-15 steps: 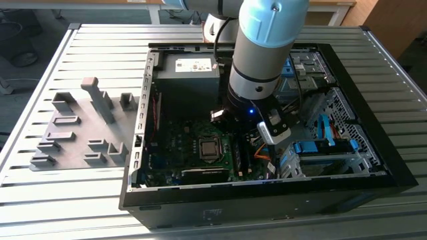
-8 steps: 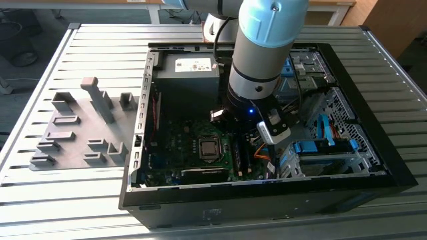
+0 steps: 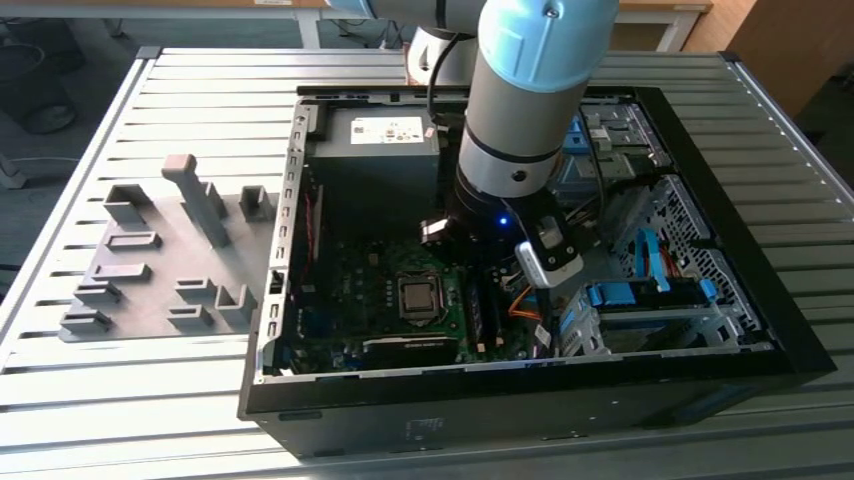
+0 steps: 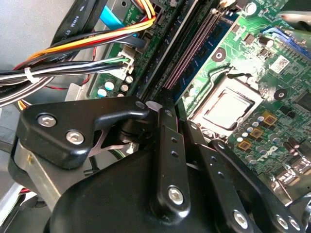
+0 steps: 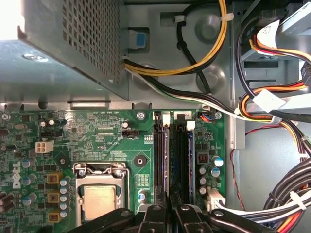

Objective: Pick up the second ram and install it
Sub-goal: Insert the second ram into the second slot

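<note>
The second ram (image 5: 187,170) stands on edge in the motherboard (image 5: 87,136) slots, directly under the gripper (image 5: 167,213), its near end hidden behind the black fingers (image 5: 155,216). The fingers look drawn together over it, but I cannot tell whether they grip. In the exterior view the arm (image 3: 521,130) hides only the far end of the slots.
</note>
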`<move>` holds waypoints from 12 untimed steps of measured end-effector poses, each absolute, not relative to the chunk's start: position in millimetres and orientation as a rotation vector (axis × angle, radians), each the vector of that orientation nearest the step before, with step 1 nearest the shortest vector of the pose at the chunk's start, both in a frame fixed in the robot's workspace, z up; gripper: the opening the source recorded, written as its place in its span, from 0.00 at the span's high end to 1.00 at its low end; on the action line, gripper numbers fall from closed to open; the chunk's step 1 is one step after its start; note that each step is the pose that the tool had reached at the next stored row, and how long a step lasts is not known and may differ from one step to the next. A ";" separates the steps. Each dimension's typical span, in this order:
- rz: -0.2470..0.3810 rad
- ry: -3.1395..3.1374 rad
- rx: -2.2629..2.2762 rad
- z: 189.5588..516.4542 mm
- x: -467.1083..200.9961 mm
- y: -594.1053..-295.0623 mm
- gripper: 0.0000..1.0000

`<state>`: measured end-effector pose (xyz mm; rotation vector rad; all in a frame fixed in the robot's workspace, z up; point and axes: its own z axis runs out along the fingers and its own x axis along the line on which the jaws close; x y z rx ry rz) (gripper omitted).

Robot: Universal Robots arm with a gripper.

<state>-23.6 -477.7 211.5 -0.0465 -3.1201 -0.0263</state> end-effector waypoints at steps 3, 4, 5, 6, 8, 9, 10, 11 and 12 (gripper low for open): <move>-0.026 -3.120 -0.046 211.5 -23.6 -477.7 0.86; -0.026 -3.120 -0.044 211.5 -23.4 -477.7 0.86; -0.026 -3.120 -0.040 211.5 -23.1 -477.7 0.86; -0.026 -3.120 -0.038 211.5 -23.0 -477.7 0.86; -0.026 -3.120 -0.035 211.3 -22.9 -477.7 0.86; -0.027 -3.120 -0.035 211.0 -22.9 -477.7 0.86; -0.027 -3.120 -0.035 210.7 -22.9 -477.7 0.86; -0.027 -3.120 -0.034 210.3 -22.8 -477.7 0.86; -0.027 -3.120 -0.034 210.0 -22.8 -477.7 0.86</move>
